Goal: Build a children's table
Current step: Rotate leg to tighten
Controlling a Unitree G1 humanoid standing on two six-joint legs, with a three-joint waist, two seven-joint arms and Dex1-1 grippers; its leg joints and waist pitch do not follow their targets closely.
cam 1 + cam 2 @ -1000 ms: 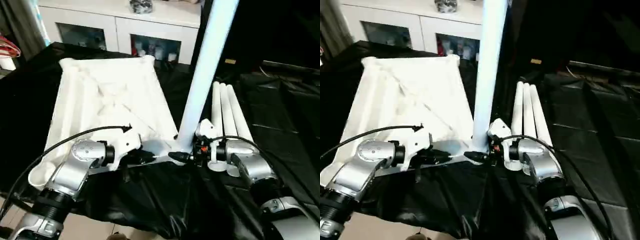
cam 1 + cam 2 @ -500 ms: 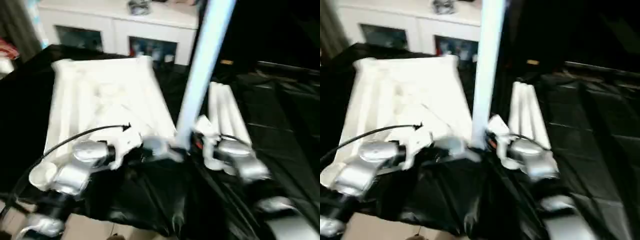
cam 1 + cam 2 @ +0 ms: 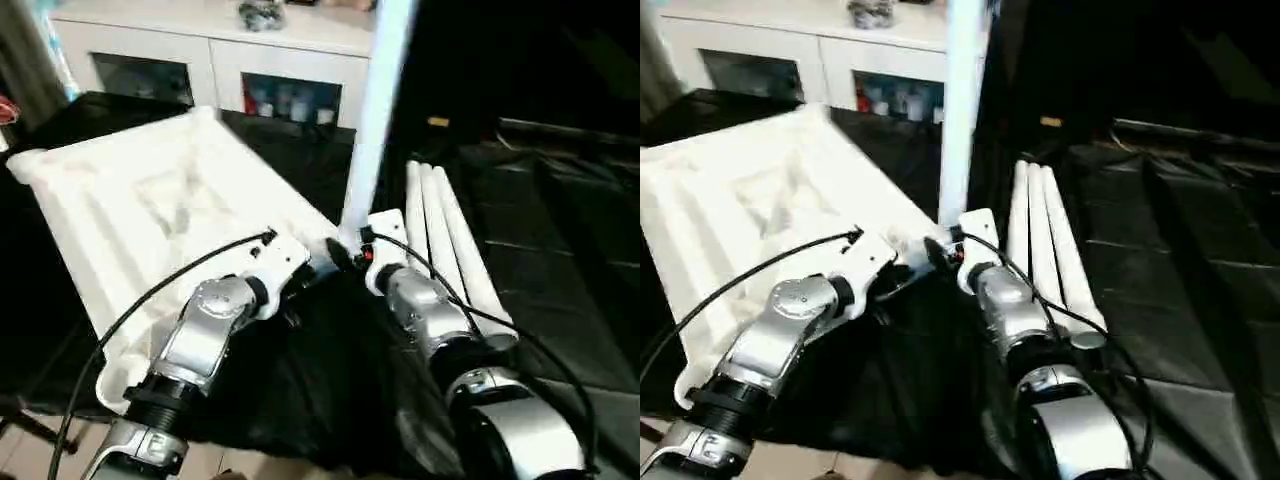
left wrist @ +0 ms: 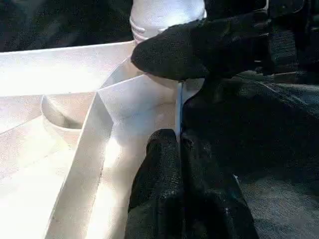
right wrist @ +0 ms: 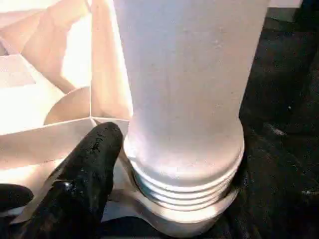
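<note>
White ribbed plastic tabletop [image 3: 150, 210] has swung since a second ago, near edge pinched by left gripper [image 4: 179, 144]. Upright white tubular leg [image 5: 184, 84] threaded into near-right corner socket; right gripper [image 3: 345, 255] around base, grip unclear. Three spare white legs [image 3: 445, 240] right.

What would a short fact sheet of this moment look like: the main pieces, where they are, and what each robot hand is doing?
Tabletop: white tabletop, ribbed underside up, on black sheeting
Standing leg: one white leg upright at the tabletop's near right corner, threaded end at the socket
Spare legs: three legs lying side by side to the right
Left gripper: left gripper shut on the tabletop's thin edge wall
Right gripper: right gripper at the standing leg's base; grip unclear
Background: white cabinet with glass doors
</note>
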